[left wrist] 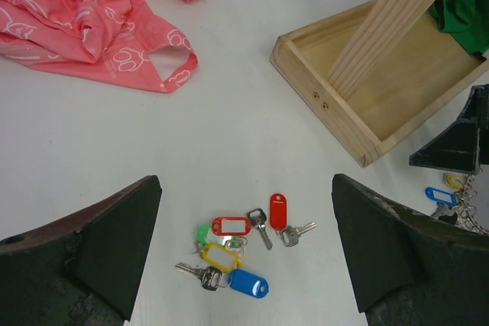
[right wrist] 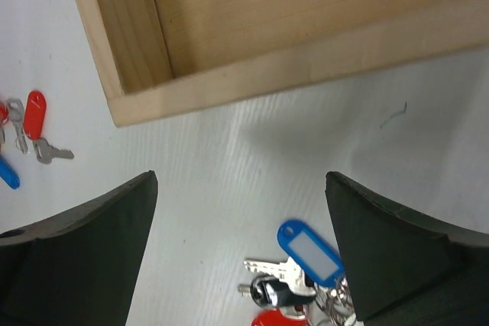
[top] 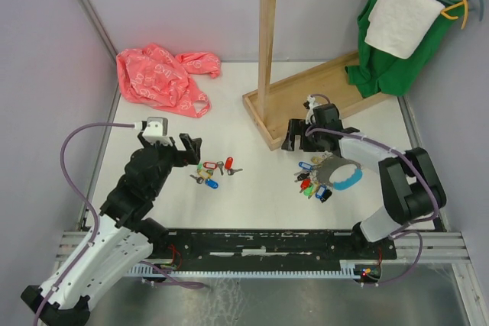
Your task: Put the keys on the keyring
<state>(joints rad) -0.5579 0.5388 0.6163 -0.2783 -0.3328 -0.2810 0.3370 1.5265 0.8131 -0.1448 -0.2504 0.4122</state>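
Left gripper (left wrist: 244,181) wide open, empty, near keys (left wrist: 231,225); right gripper (right wrist: 241,177) open, empty.

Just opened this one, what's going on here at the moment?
Nothing is held yet. Both arms hang over the table with jaws open. The left gripper hovers above a loose cluster of tagged keys, and the right gripper is over bare table between the wooden stand's base and the keyring, which already carries several keys. The loose keys have yet to go on it.
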